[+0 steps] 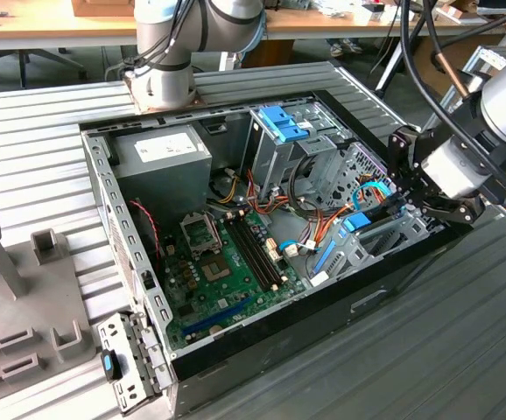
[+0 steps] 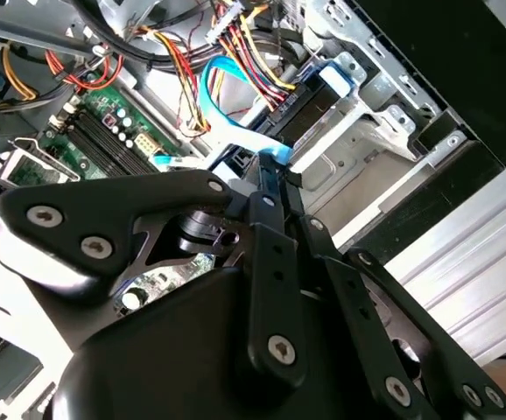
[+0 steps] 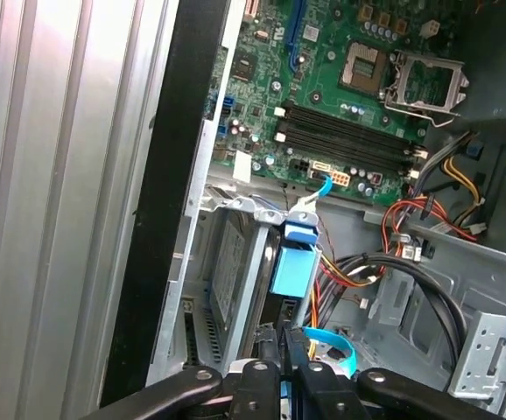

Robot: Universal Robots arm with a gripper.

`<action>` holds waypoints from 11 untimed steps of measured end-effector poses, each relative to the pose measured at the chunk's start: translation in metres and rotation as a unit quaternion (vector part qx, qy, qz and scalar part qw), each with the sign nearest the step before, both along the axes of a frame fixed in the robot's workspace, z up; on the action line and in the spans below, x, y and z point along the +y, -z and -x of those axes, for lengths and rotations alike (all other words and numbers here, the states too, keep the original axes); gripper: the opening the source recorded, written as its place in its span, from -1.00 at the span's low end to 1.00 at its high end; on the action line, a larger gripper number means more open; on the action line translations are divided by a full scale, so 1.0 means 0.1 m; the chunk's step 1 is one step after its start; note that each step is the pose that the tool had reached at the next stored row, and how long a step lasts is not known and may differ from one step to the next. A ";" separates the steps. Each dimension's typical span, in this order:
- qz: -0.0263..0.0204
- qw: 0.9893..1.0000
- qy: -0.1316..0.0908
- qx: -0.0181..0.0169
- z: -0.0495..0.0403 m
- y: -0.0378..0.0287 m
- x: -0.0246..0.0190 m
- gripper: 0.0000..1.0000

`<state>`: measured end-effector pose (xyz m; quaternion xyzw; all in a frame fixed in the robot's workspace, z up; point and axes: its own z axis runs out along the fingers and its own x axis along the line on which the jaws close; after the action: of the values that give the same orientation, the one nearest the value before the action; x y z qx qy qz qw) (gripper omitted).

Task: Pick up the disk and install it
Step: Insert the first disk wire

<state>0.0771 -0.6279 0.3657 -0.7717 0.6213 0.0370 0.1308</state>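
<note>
The disk [image 3: 228, 271] stands on edge inside the metal drive bay [image 3: 202, 289] at the case's front corner, its blue rail [image 3: 292, 267] facing the wiring. In the exterior view the disk's blue rail [image 1: 356, 220] shows in the bay [image 1: 389, 236] at the case's right end. My gripper [image 1: 404, 206] hangs just above that bay. In both wrist views its fingers [image 3: 281, 346] are nearly closed, the tips [image 2: 269, 171] at the blue end of the disk [image 2: 310, 109], holding something between them.
The open computer case [image 1: 235, 341] lies on a ribbed metal table. Inside are the motherboard [image 1: 227, 262], a grey power-supply box [image 1: 161, 153], a metal cage with a blue latch [image 1: 281, 122] and cable bundles [image 3: 393, 262]. A grey fixture [image 1: 8, 271] stands at the exterior view's left.
</note>
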 end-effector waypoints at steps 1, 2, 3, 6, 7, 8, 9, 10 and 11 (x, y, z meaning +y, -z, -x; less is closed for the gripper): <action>0.001 1.000 0.004 0.000 0.000 0.001 0.000 -0.69; 0.002 1.000 0.012 0.000 0.000 0.001 0.000 -0.69; 0.002 1.000 0.017 0.000 0.011 0.001 0.000 -0.69; 0.002 1.000 0.021 0.000 0.136 0.008 0.007 -0.69; 0.002 0.999 0.037 0.000 0.140 0.033 0.008 -0.69; 0.002 0.999 0.047 0.000 0.140 0.041 0.009 -0.69; 0.002 0.999 0.053 0.000 0.140 0.046 0.008 -0.69; 0.002 0.998 0.059 0.000 0.154 0.047 0.017 -0.69; 0.002 0.998 0.061 0.000 0.177 0.047 0.034 -0.69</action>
<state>0.0594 -0.6245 0.3610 -0.7329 0.6670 0.0275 0.1310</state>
